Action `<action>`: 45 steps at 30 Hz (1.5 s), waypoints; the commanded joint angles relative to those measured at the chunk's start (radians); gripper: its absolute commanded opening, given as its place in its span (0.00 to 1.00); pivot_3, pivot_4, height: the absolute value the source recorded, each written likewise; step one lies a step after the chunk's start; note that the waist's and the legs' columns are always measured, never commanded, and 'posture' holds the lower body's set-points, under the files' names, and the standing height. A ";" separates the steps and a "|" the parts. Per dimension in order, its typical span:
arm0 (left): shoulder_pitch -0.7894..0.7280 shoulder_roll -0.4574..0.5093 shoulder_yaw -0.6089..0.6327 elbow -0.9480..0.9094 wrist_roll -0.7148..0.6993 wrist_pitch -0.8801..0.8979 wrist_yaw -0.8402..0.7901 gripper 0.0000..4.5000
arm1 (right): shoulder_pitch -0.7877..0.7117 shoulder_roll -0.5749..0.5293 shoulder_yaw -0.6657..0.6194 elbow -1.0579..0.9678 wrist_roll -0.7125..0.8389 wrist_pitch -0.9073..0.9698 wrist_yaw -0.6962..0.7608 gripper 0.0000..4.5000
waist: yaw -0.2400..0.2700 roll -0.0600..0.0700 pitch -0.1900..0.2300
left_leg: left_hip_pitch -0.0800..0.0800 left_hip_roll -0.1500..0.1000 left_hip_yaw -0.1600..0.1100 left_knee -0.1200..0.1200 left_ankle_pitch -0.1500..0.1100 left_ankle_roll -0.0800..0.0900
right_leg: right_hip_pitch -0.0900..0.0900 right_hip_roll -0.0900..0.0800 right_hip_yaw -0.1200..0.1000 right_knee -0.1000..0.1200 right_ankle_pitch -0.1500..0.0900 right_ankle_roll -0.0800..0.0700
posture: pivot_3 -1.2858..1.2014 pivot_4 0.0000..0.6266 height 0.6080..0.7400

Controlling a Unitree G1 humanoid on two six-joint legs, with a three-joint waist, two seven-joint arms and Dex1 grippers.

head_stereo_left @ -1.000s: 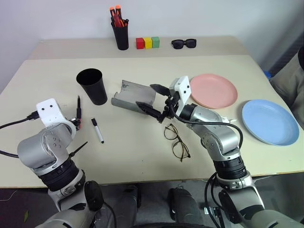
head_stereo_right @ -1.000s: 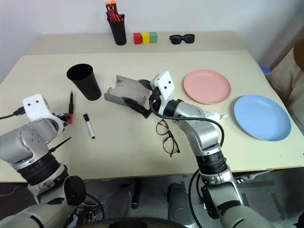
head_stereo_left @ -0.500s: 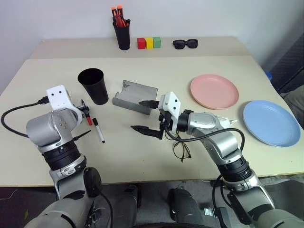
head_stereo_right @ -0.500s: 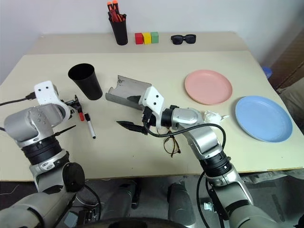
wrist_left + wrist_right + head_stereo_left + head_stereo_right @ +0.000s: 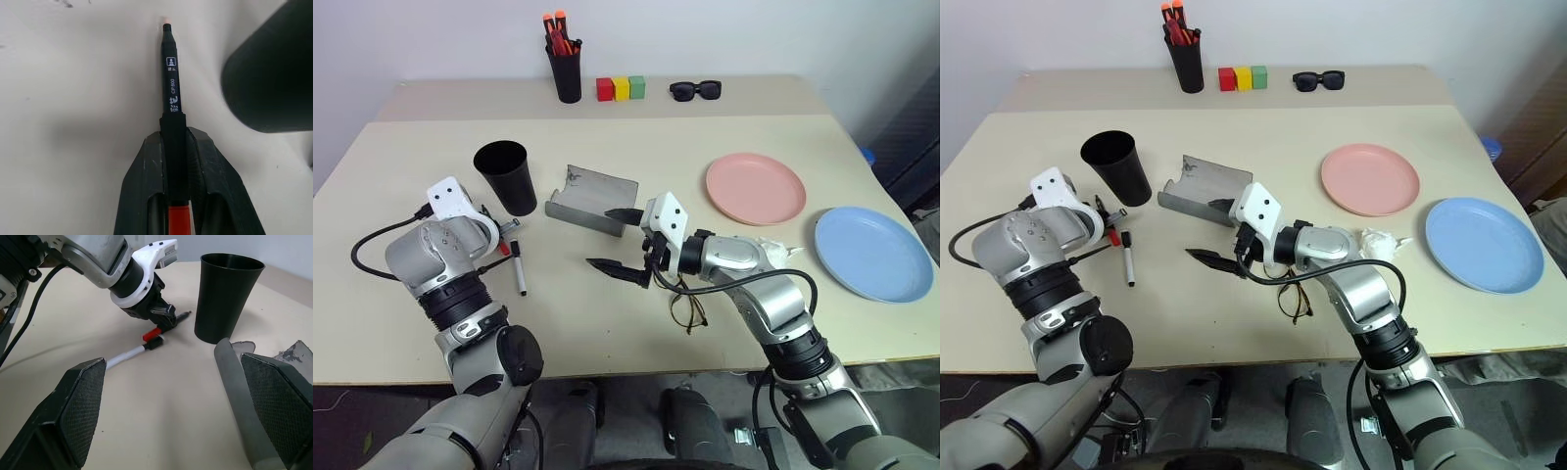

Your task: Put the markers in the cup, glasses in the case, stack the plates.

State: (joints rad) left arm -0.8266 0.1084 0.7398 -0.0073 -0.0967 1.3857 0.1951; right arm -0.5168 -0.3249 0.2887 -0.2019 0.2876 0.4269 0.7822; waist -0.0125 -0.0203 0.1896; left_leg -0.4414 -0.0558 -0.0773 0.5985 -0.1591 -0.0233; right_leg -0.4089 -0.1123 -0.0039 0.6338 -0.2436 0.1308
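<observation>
step in hand: lift the black marker (image 5: 174,127) and carry it to the cup (image 5: 505,176). the left claw (image 5: 177,210) is clenched on this marker, its fingers (image 5: 146,196) pinching the barrel just ahead of the red end, with most of the length projecting forward over the counter (image 5: 607,323). judged from this grip, raise the marker clear of the counter first, then tip it toward vertical above the cup mouth before releasing; a release at a shallow angle could let the long free end catch the rim. the cup stands close beside the claw, so the transfer is short.

the white marker (image 5: 519,270) lies on the counter just beside the left claw; avoid sweeping it during the lift.

the right claw (image 5: 619,240) is released, jaws wide, hanging near the open grey case (image 5: 592,199). the glasses (image 5: 683,304) lie on the counter under the right forearm. the pink plate (image 5: 755,187) and blue plate (image 5: 871,252) sit apart, unstacked.

view differences: the left wrist view shows the exact pinch point and the printed barrel. the right wrist view shows the left claw from the side, low over the counter with the cup right behind it. the head views give the overall layout.
</observation>
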 commanded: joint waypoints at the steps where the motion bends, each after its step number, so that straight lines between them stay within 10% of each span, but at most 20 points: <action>1: 0.017 0.021 -0.031 -0.052 0.027 -0.038 0.038 0.00 | -0.001 0.005 -0.014 -0.045 0.000 -0.027 -0.004 1.00 | 0.000 0.000 0.000 | 0.000 0.000 0.000 0.000 0.000 0.000 | 0.000 0.000 0.000 0.000 0.000 0.000 | 0.52 0.24 1.00; 12: 0.161 0.210 -0.313 -0.250 0.089 -0.870 -0.090 0.00 | -0.057 0.075 -0.076 0.041 -0.016 -0.076 -0.104 1.00 | 0.012 -0.001 0.000 | 0.000 0.000 0.001 -0.001 -0.001 -0.003 | 0.000 0.000 0.000 -0.002 0.001 -0.001 | 0.52 0.24 1.00; 33: 0.149 0.161 -0.508 0.139 0.088 -1.326 -0.146 0.00 | -0.094 0.121 -0.173 0.101 -0.010 -0.108 -0.208 1.00 | -0.001 0.000 0.000 | 0.000 0.001 0.004 -0.002 0.001 0.000 | -0.001 0.001 0.000 -0.001 0.001 -0.002 | 0.52 0.24 1.00; 42: 0.164 0.155 -0.509 0.143 0.088 -1.330 -0.103 0.99 | -0.102 0.120 -0.166 0.109 -0.008 -0.110 -0.201 1.00 | -0.001 0.000 0.000 | 0.000 0.001 0.004 -0.002 0.001 0.000 | -0.001 0.001 0.000 -0.001 0.001 -0.002 | 0.52 0.24 1.00; 45: 0.168 0.151 -0.504 0.134 0.079 -1.326 -0.094 0.99 | -0.107 0.122 -0.164 0.114 -0.008 -0.110 -0.196 1.00 | 0.000 0.000 0.000 | 0.000 0.001 0.004 -0.002 0.001 0.000 | -0.001 0.001 0.000 -0.001 0.001 -0.002 | 0.52 0.24 1.00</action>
State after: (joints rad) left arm -0.6614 0.2553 0.2227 0.1569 -0.0195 0.0778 0.0928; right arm -0.6033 -0.2049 0.1306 -0.0459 0.2768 0.3337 0.5808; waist -0.0130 -0.0208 0.1892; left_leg -0.4416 -0.0550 -0.0732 0.5968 -0.1581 -0.0232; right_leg -0.4097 -0.1110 -0.0038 0.6324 -0.2423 0.1288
